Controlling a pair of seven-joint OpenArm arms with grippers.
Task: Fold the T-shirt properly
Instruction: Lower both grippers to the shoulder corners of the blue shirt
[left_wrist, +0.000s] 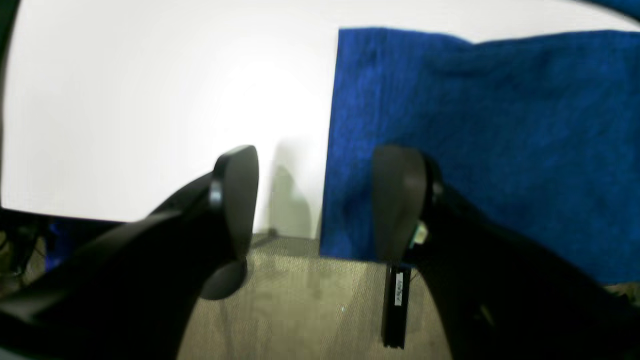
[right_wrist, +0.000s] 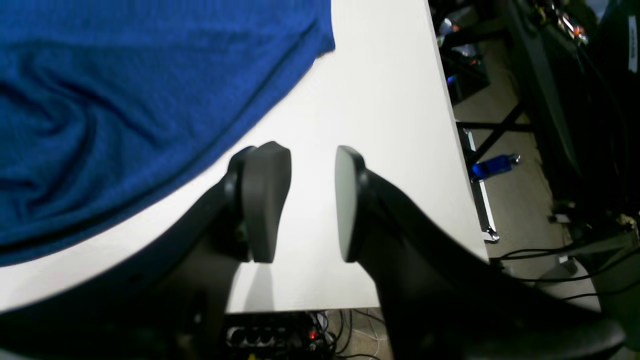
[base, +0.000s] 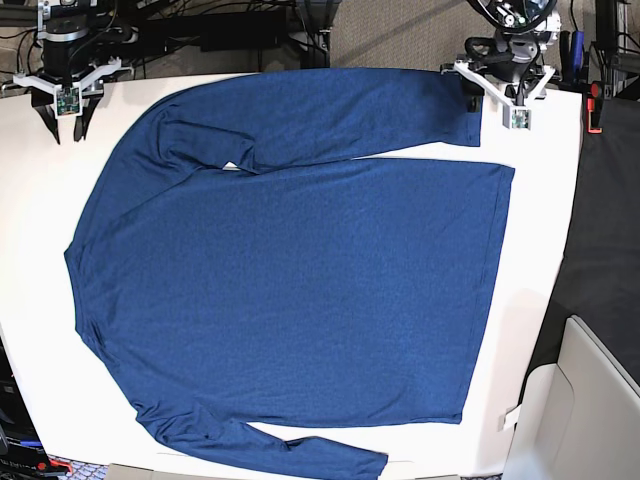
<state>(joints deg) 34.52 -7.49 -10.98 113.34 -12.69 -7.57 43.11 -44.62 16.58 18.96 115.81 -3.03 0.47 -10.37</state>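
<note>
The T-shirt, dark blue with long sleeves, lies spread flat on the white table. One sleeve is laid across its top edge, with the cuff at the far right. The other sleeve runs along the near edge. My left gripper hovers open right beside that cuff. In the left wrist view, the left gripper has one finger in front of the blue cloth, and nothing sits between the jaws. My right gripper is at the far left corner, off the shirt. The right gripper is open over bare table, the fabric to its right.
The table's far edge lies just under both grippers, with carpet floor beyond it. A power strip and cables lie below the corner by my right gripper. A red object and a white box stand past the table's right side.
</note>
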